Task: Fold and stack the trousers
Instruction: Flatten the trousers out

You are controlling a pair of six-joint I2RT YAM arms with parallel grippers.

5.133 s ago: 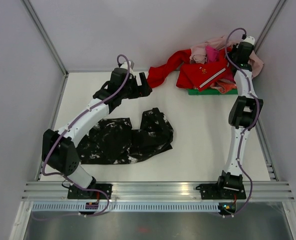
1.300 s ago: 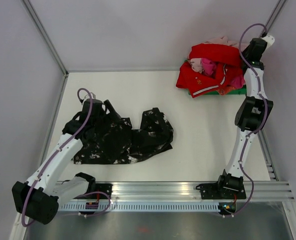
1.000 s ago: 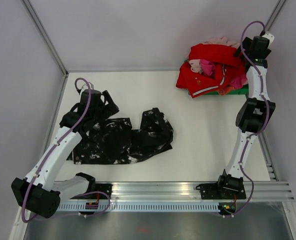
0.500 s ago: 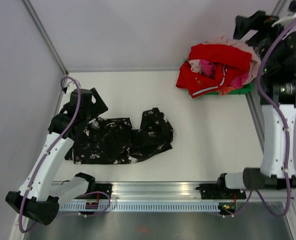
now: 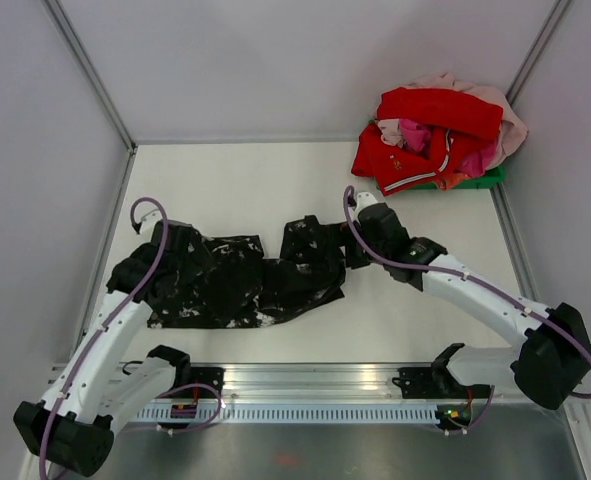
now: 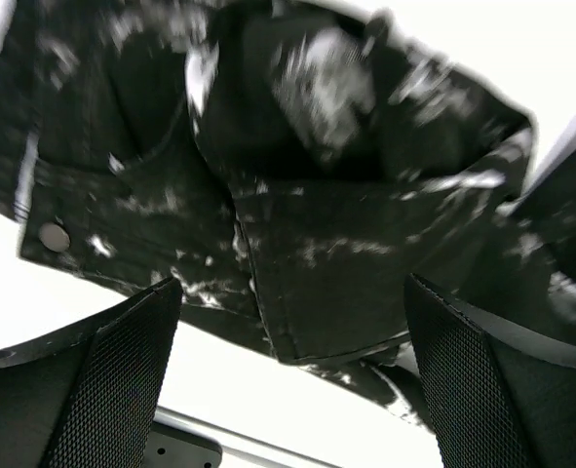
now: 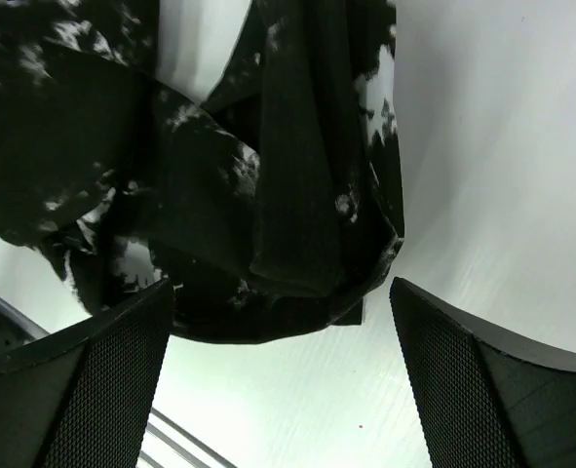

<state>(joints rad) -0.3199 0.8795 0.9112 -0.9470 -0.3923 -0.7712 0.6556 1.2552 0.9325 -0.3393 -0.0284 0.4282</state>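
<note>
**tk:** The trousers (image 5: 245,285) are a crumpled heap on the table (image 5: 255,190), near-left of the middle, and nothing's folded yet. The left hand (image 6: 292,285) hangs over their left end and the right hand (image 7: 280,285) over their right end. Both are spread wide and hold nothing. Looks to me like the step is grabbing both ends to pull the thing flat. Any tips?

**moss:** Yeah, flatten first, I'd say. With the left one, go for the band with the button (image 6: 52,236). I think that's the waistband, but that view is blurry, so don't quote me. It's a thick edge, so it should sit in the grip better than loose cloth. Come straight down so one finger slides under the edge and the other lands on top.

**tk:** And the right?

**moss:** It's over a folded-over flap at the heap's edge. Pinch the outer edge there, not the middle of the bunch. Otherwise you probably lift several layers and the wrinkle just travels along. Then draw the two hands apart, low over the table, till the legs lie out straight. Don't yank. The fabric looks heavy-ish and will likely drag rather than float. Also steer clear of the red pile (image 5: 435,135) in the far right corner, which is well apart from the trousers.
</note>
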